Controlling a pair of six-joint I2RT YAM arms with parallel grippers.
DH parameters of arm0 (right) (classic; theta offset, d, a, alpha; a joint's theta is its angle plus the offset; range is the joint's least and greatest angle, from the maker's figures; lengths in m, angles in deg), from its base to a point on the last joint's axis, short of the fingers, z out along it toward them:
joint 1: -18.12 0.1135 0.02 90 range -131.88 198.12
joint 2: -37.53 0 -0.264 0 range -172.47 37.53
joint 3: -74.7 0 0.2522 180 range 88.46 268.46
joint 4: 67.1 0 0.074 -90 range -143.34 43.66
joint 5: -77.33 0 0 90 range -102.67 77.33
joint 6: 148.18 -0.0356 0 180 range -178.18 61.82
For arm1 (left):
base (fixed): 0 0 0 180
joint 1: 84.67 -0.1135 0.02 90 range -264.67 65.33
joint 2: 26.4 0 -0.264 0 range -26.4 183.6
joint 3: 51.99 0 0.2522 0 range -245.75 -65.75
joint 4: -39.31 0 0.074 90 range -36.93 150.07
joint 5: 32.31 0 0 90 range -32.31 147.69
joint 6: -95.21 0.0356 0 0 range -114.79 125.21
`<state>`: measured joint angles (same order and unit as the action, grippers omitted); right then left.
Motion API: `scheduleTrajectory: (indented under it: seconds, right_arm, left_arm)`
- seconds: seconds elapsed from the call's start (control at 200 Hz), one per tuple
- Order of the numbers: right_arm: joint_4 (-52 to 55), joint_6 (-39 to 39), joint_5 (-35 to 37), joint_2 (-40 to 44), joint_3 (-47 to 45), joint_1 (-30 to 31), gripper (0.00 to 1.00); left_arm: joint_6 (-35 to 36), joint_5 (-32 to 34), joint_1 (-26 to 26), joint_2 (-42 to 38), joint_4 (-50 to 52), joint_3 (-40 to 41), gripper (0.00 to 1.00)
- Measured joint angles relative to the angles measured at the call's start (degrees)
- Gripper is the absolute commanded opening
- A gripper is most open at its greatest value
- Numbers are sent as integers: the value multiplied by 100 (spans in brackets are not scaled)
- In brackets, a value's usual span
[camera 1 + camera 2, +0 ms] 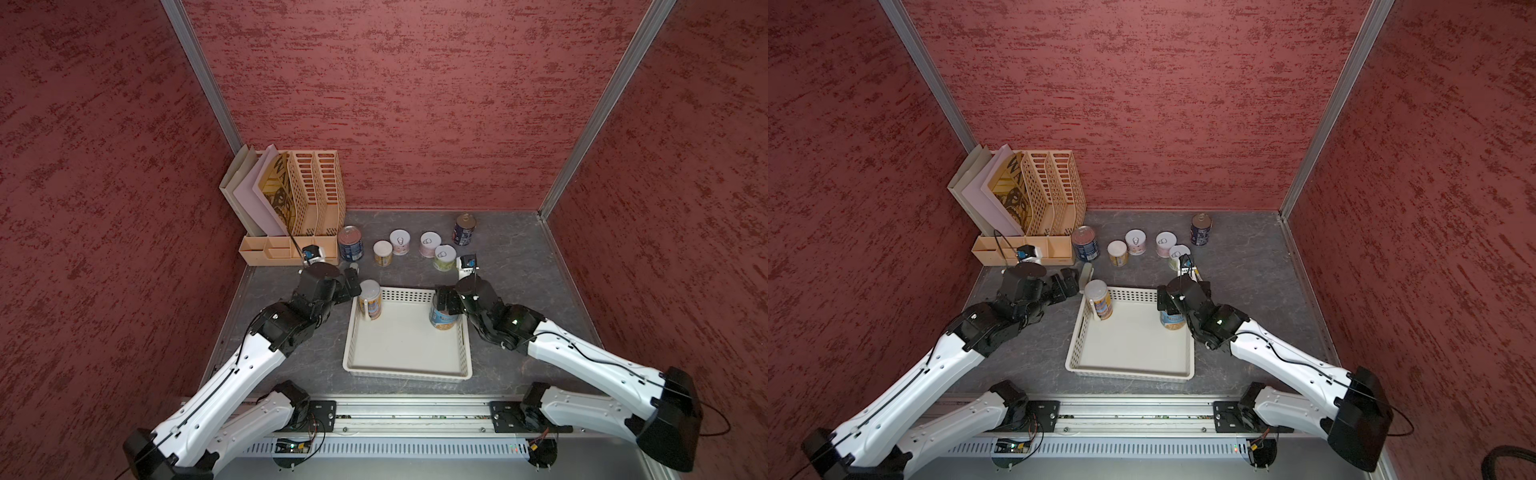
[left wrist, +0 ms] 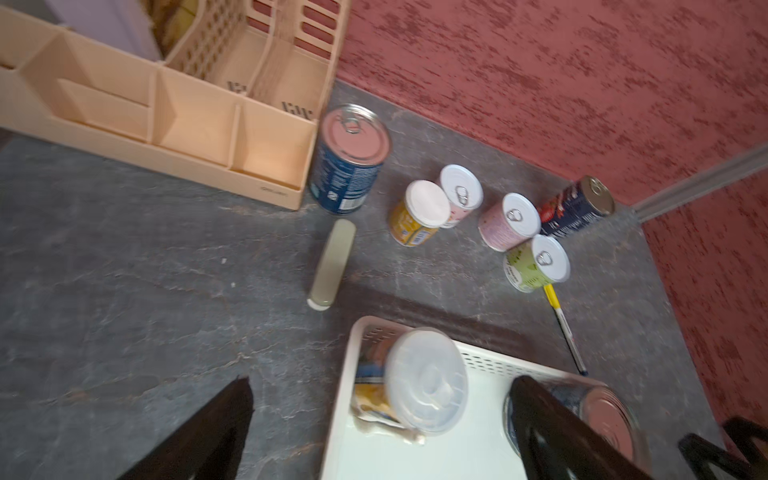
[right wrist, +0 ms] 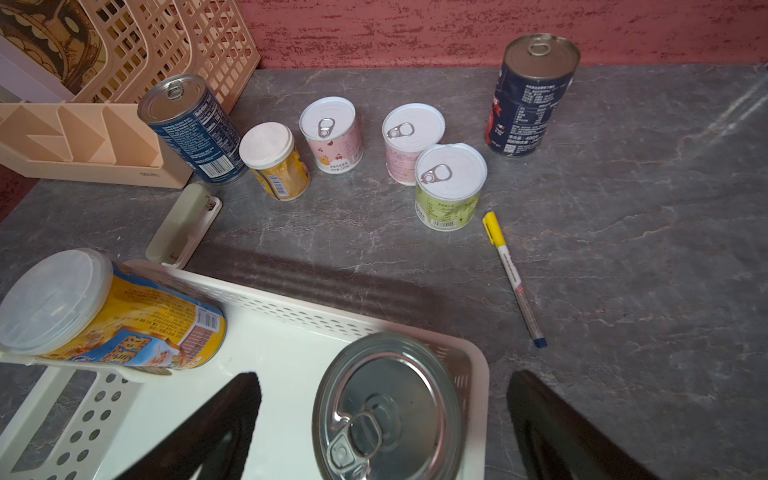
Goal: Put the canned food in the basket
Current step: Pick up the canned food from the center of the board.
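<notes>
The white basket (image 1: 405, 375) sits mid-table. In its far left corner stands a yellow can with a clear plastic lid (image 1: 370, 300); in its far right corner stands a blue-labelled can with a bare metal top (image 1: 443, 321). My left gripper (image 1: 352, 286) hangs open beside the yellow can, whose lid (image 2: 426, 380) shows between the spread fingers. Over the metal-topped can (image 3: 390, 409), my right gripper (image 3: 382, 376) is open, with a gap on each side. Several more cans stand behind the basket: blue (image 1: 350, 243), yellow (image 1: 382, 252), two pink (image 1: 400, 242) (image 1: 430, 244), green (image 1: 444, 257), dark blue (image 1: 464, 228).
A peach file rack (image 1: 316, 195) with a compartment tray (image 1: 270, 249) fills the far left corner. A beige stapler-like bar (image 2: 332, 262) lies between it and the basket. A yellow-capped pen (image 3: 513, 276) lies right of the green can. Red walls enclose three sides.
</notes>
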<state>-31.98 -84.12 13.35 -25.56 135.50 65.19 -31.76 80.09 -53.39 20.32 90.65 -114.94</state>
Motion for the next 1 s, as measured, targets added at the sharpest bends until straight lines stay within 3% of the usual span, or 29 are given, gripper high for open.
scheduleTrajectory:
  seconds: [0.16,0.25,0.416,0.706,0.997]
  right_arm:
    - [-114,-11,31,85,-28,-2,98]
    - [-177,-26,37,83,-33,-2,99]
    - [-199,-107,61,-103,37,-61,98]
    - [-103,-385,101,-625,761,-800,98]
    - [-199,-470,-44,-2000,1749,-1622,98]
  left_arm:
    - [-426,369,-409,-1405,103,758,100]
    - [-546,492,-525,-1757,105,833,100]
    - [-741,452,-737,-1318,94,831,100]
    - [-890,-481,-1692,-621,157,765,100]
    - [-750,-1344,-2146,-599,-74,772,100]
